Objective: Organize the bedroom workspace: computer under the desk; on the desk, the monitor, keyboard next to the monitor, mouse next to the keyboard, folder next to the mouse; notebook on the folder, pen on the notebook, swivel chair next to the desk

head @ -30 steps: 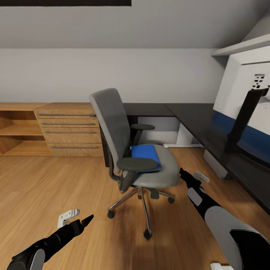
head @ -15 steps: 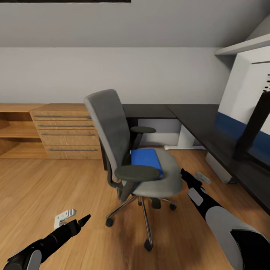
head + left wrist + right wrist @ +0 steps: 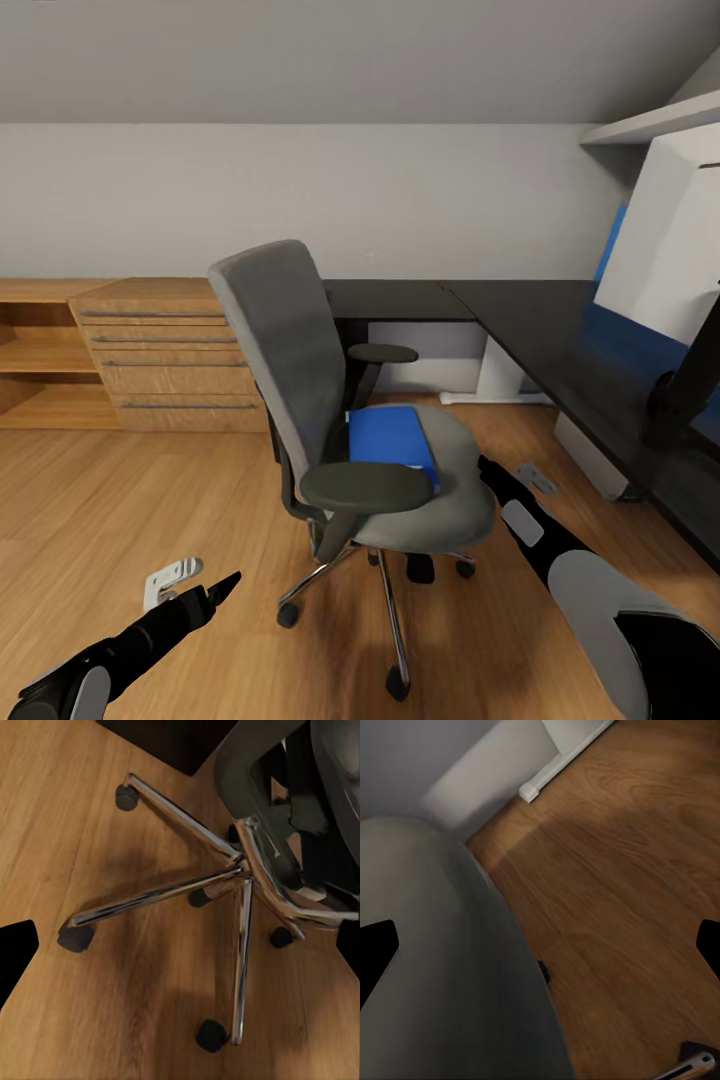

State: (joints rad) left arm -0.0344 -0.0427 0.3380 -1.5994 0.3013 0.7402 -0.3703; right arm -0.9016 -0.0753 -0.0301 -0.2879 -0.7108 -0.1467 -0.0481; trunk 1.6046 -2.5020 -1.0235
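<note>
The grey swivel chair [image 3: 290,360] stands on the wood floor in the middle of the head view, its back turned to the left. The bright-blue folder [image 3: 390,438] lies flat on its seat, behind the near black armrest [image 3: 365,486]. The black desk [image 3: 530,320] runs along the right, with the monitor [image 3: 672,250] on it showing its white back. My left gripper [image 3: 200,583] hangs open low at the left, over the chair's chrome base [image 3: 240,870]. Open too, my right gripper [image 3: 512,473] sits just right of the seat edge [image 3: 435,945].
A light-wood chest of drawers [image 3: 170,350] and open shelving [image 3: 40,350] line the back wall at left. The desk's white leg [image 3: 495,365] and foot [image 3: 555,772] stand behind the chair. A wall shelf [image 3: 650,120] hangs above the monitor.
The whole view has shifted: the chair now looks nearer and lower, and the monitor has slid toward the right edge. Both arms hold the same pose, grippers still open.
</note>
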